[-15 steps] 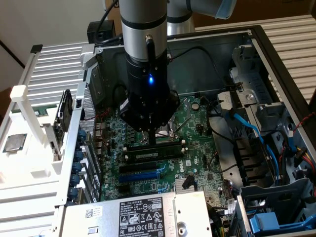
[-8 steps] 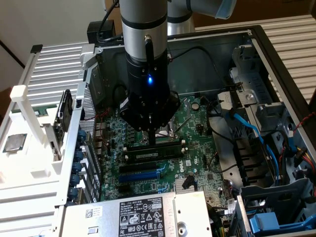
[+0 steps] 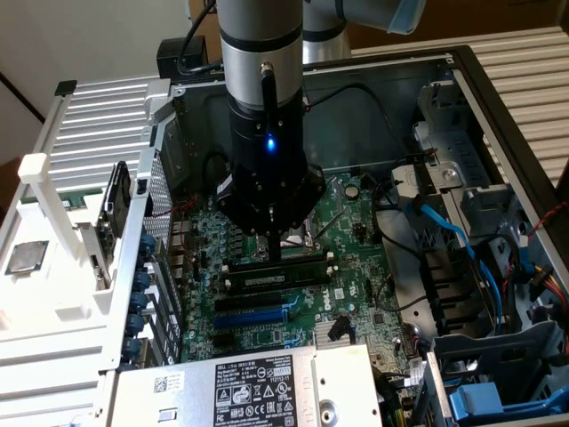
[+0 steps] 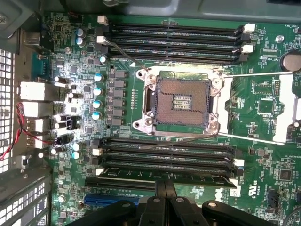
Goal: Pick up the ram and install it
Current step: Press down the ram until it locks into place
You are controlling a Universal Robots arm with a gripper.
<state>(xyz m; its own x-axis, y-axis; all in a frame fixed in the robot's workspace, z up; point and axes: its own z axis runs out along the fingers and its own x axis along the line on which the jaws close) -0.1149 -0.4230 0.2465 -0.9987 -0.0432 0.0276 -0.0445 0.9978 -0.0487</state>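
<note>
1. Hovering right over the motherboard point(image 3: 356, 267) inside the open computer case point(image 3: 462, 80), the arm's black gripper point(image 3: 274, 249) points straight down at the memory area.
2. Look at the wrist view: the two fingers point(image 4: 160, 197) sit close together with a narrow gap showing between them, their tips right at the edge of the ram point(image 4: 164, 179).
3. That ram lies lengthwise in the slot nearest the gripper, a dark stick with a pale label strip, seen in the exterior view just under the gripper point(image 3: 276, 277).
4. Whether the fingers pinch the stick or merely press against its edge, I cannot tell from either view.
5. Beside it, the neighbouring memory slots point(image 4: 164, 153) sit bare, white end clips showing at their ends.
6. Beyond them, the open processor socket point(image 4: 181, 101) gleams, its metal frame catching the light.
7. On the socket's far side, another bank of long black slots point(image 4: 174, 42) runs parallel.
8. Just beside the ram, on the gripper's side, the blue expansion slot point(image 3: 253, 315) peeks out.
9. At the exterior view's bottom edge, the grey power supply point(image 3: 258, 387) shows its label.
</note>
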